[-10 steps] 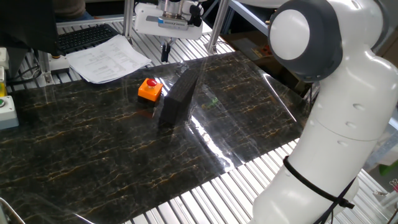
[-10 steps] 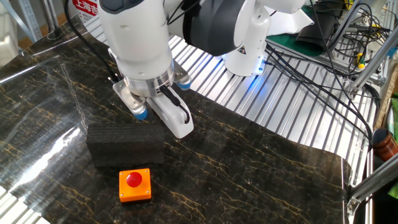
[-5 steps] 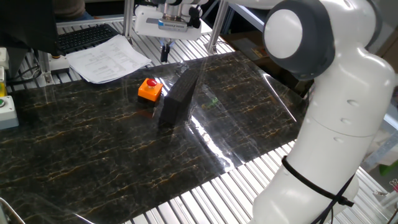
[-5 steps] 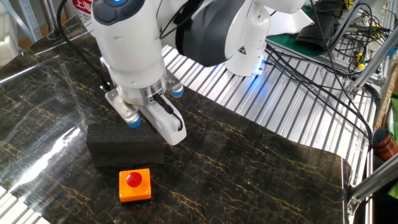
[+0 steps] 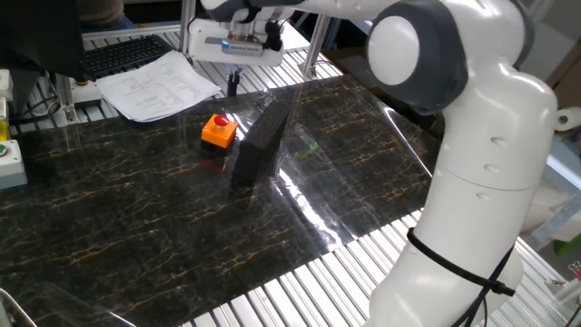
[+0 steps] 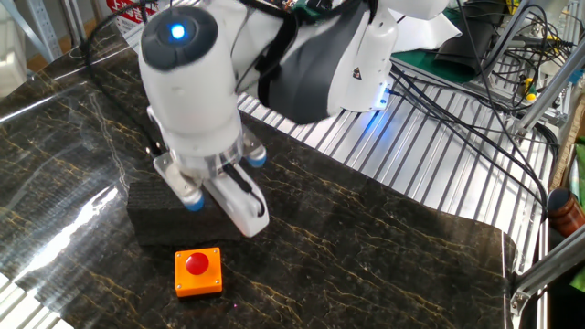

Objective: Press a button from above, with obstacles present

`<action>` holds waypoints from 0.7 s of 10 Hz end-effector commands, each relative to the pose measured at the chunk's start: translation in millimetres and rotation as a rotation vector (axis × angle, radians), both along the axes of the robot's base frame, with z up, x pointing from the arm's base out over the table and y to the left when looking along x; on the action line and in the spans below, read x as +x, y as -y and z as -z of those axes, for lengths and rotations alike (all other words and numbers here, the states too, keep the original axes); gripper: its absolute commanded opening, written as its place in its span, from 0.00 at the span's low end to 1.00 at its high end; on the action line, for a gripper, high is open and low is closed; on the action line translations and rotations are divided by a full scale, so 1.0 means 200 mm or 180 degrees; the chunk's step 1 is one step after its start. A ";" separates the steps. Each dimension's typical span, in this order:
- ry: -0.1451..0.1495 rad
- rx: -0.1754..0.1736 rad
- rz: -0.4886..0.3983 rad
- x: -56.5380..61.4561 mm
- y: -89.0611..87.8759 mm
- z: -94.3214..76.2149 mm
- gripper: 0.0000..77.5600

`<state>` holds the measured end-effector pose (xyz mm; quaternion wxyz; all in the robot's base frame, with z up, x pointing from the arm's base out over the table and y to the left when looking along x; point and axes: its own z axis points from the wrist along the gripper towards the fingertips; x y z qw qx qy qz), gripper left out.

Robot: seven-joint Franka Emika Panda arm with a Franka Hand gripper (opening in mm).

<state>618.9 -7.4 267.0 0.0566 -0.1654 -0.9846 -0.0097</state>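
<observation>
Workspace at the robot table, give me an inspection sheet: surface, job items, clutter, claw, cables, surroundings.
Surface: dark marbled mat over a slatted metal table.
Job's things: red button on an orange box, unpressed; dark slab on edge beside it, apart.
Clutter: papers, keyboard, grey box with a green button at the mat's edge.
Claw: claw hangs above the table behind the button; fingers shut.
Cables: bundle on the slats.
Surroundings: monitor, frame posts.

Dark marble-patterned table sheet (image 5: 136, 218): glossy, glare streaks. Ribbed metal table slats (image 5: 300, 291): bare, shiny. Black rectangular slab (image 6: 155, 215): matt, finely textured. Orange square box (image 6: 199, 274): smooth plastic. White robot arm shell (image 5: 490, 163): glossy plastic. Paper sheets (image 5: 154, 84): matt.
</observation>
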 end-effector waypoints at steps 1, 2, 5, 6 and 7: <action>0.0086 -0.0020 0.0005 0.07 -0.02 0.09 0.00; 0.0102 -0.0014 -0.0008 0.08 -0.02 0.11 0.00; 0.0135 -0.0004 -0.0086 0.12 0.00 0.18 0.00; 0.0145 -0.0001 -0.0095 0.12 0.00 0.20 0.00; 0.0164 -0.0003 -0.0111 0.14 0.00 0.23 0.00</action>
